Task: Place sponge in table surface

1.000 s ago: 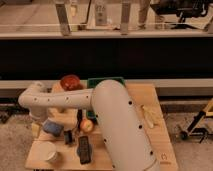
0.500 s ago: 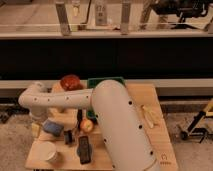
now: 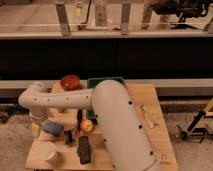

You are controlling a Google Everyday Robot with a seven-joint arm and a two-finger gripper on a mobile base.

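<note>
The sponge (image 3: 53, 128), a blue-grey block, lies low over the left part of the light-brown wooden table surface (image 3: 142, 100). I cannot tell whether it rests on the wood. My white arm reaches left across the table, bends at an elbow and comes down to the gripper (image 3: 43, 121), which is right at the sponge's left end. The arm hides the middle of the table. A pale yellow piece (image 3: 35, 131) sits just left of the sponge.
A green tray (image 3: 105, 80) and a red-brown bowl (image 3: 71, 82) stand at the back. An orange-red fruit (image 3: 87, 125), a small dark item (image 3: 69, 136), a black object (image 3: 84, 149) and a white cup (image 3: 48, 153) sit near the front. A banana (image 3: 149, 115) lies right.
</note>
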